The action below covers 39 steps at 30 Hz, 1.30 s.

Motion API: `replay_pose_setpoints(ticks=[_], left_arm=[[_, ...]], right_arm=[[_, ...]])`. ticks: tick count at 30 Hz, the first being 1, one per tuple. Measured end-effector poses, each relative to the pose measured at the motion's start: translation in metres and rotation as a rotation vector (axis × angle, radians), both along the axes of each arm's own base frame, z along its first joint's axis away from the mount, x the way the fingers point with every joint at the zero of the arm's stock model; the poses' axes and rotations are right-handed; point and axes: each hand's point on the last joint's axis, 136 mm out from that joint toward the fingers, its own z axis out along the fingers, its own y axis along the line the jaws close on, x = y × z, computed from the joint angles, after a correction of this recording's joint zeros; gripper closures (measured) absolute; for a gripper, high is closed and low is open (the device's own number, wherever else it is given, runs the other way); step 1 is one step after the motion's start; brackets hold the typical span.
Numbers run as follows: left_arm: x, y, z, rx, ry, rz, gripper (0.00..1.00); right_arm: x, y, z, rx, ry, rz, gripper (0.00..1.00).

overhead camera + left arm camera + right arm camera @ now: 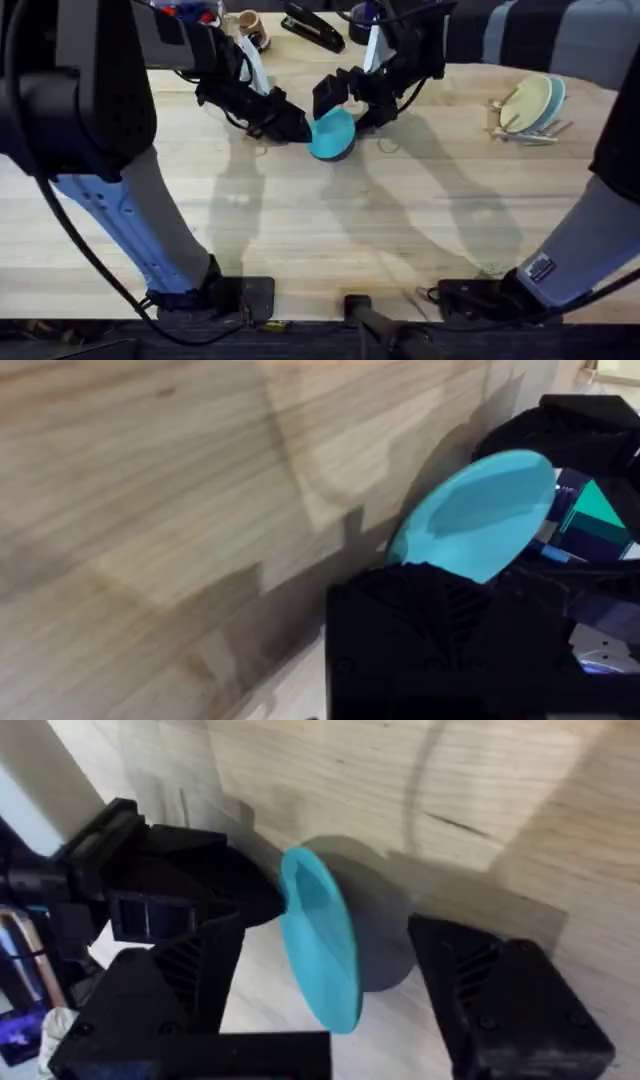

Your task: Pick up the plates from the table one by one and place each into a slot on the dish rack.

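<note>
Turquoise plate [333, 134], upper middle of frame: left gripper [292, 127] pinches its edge, right gripper [345, 100] open around it; a handover fumble could drop it.

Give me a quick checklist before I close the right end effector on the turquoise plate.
1. Turquoise plate sits on edge between the right end effector's fingers: ok.
2. Right end effector open, with a gap on both sides of the plate: ok.
3. Left end effector has a firm grip on the plate: cannot tell.
4. Plate lifted off the table: cannot tell.
5. Dish rack has a free slot: cannot tell; a pale yellow plate and a light blue plate already stand in it.
</note>
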Motion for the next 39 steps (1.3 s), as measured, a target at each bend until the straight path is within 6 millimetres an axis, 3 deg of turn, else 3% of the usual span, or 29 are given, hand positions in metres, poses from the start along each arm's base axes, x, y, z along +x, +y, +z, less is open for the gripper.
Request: replay_pose_setpoints(ticks=[3, 5, 12, 14, 15, 33, 36, 39], left_arm=[[0.000, 0.000, 0.000, 0.000, 0.000, 0.000, 0.961], [0.000, 0.000, 0.000, 0.000, 0.000, 0.000, 0.960], [0.000, 0.000, 0.000, 0.000, -0.001, 0.000, 0.961], [0.001, 0.001, 0.000, 0.002, -0.001, 0.003, 0.961], [0.001, 0.002, 0.000, 0.001, -0.001, 0.005, 0.961], [0.003, 0.007, 0.004, 0.077, -0.003, -0.015, 0.962], [0.004, 0.014, 0.016, 0.130, -0.027, -0.019, 0.961], [0.009, 0.019, 0.042, 0.171, -0.089, -0.018, 0.961]], right_arm=[[0.000, 0.000, 0.000, 0.002, 0.005, -0.005, 0.008], [0.001, 0.000, -0.001, 0.000, 0.005, -0.007, 0.070], [0.001, 0.000, -0.015, -0.009, 0.031, -0.010, 0.720], [-0.001, 0.004, -0.008, 0.028, 0.042, -0.005, 0.926], [0.001, 0.007, -0.003, 0.051, 0.036, -0.001, 0.954], [-0.010, 0.010, 0.002, 0.066, 0.021, 0.094, 0.972], [-0.013, 0.010, 0.003, 0.067, 0.006, 0.126, 0.972], [-0.014, 0.007, 0.008, 0.050, -0.024, 0.147, 0.971]])
